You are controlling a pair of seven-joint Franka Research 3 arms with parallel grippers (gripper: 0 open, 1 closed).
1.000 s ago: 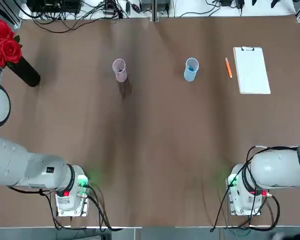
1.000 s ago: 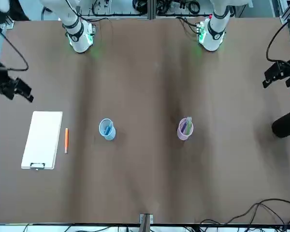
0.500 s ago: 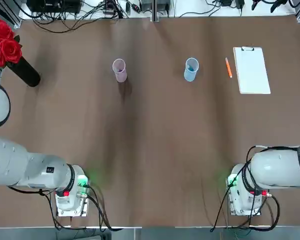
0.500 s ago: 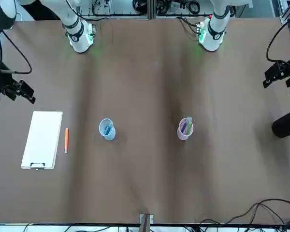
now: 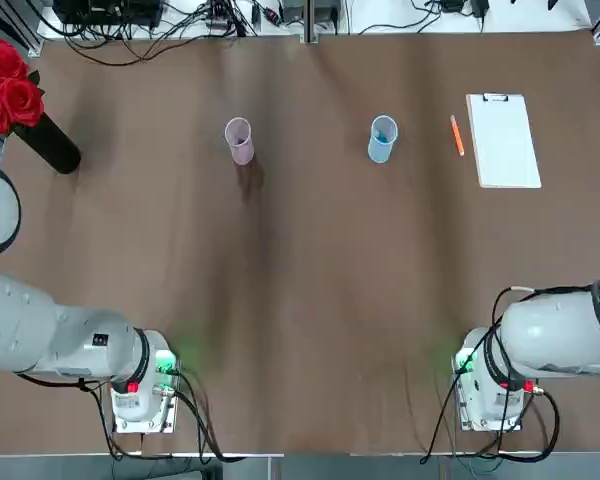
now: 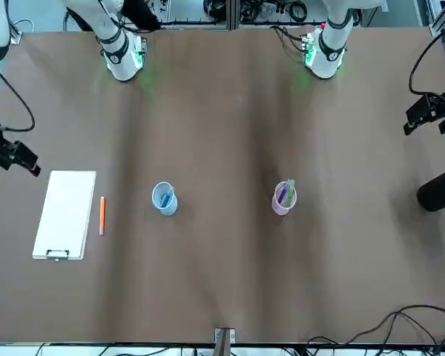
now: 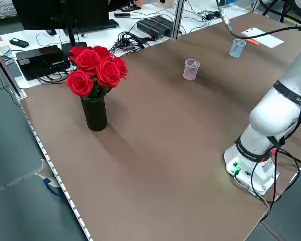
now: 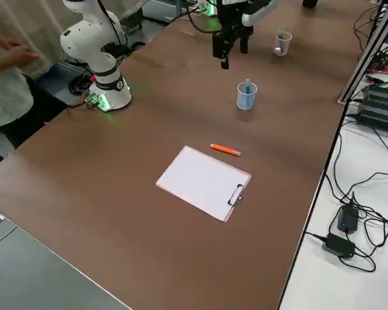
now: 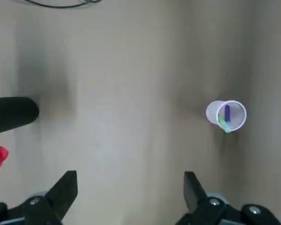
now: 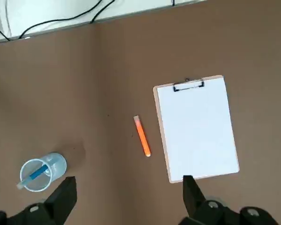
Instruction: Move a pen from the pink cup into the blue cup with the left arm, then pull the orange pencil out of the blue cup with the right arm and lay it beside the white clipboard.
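The pink cup (image 5: 239, 140) stands at the far left-centre of the table and holds a blue and a green pen (image 9: 226, 117). A blue pen leans inside the blue cup (image 5: 382, 138). Flat on the table lies the orange pencil (image 5: 457, 135), just left of the white clipboard (image 5: 503, 140) and outside the blue cup. High over the table's left side, my left gripper (image 9: 129, 192) hangs open and empty. High over the right side, near the clipboard (image 10: 196, 129), my right gripper (image 10: 126, 192) is open and empty too.
A black vase of red roses (image 5: 20, 100) stands at the far left edge. Cables and power bricks lie beyond the table's far edge. Both arm bases (image 5: 140, 390) sit at the near edge. A person stands off the robot's right side (image 8: 6, 77).
In the front view the right arm has shifted a little, its gripper drifting outward and towards the clipboard's side. Cups, pencil, clipboard and left arm have not moved.
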